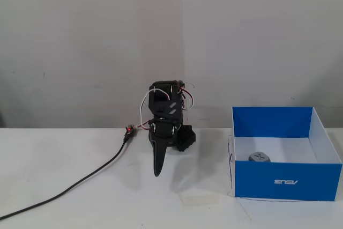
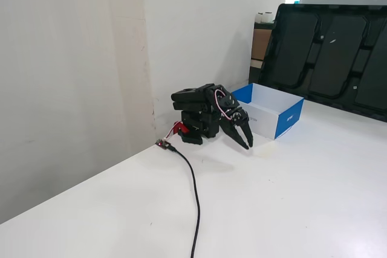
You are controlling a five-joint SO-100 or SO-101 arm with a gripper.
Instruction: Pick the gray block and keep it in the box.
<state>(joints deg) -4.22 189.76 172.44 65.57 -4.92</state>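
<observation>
Fingers slightly apart and empty on your gripper, gray block already sits in the box; nothing needs grasping.

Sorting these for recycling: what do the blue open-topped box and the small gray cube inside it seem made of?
The blue open-topped box: likely thin cardboard, with flat folded walls, a smooth printed outside and a white floor. The small gray cube: perhaps matte plastic or rubber, with rounded corners and a dark X mark; too small to be sure.
</observation>
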